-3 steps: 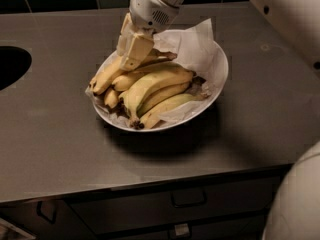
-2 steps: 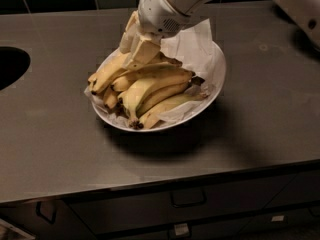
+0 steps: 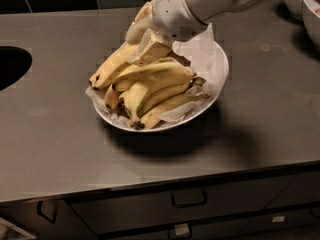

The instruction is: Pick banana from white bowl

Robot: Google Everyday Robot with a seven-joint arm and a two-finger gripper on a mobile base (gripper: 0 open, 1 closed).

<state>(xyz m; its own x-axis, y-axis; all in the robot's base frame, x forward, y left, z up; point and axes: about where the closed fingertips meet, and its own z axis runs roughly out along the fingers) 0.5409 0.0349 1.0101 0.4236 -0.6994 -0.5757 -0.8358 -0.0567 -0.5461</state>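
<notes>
On the dark grey metal countertop, your robot's white arm has swung rightward over the wide, paper-lined white bowl, where the long, pale yellow banana is starting to lift off the pile, the cream-coloured gripper at its upper end, clamped on it.

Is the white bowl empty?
No: several bananas lie in the white bowl, and the gripper sits at their far ends, over its back left.
</notes>
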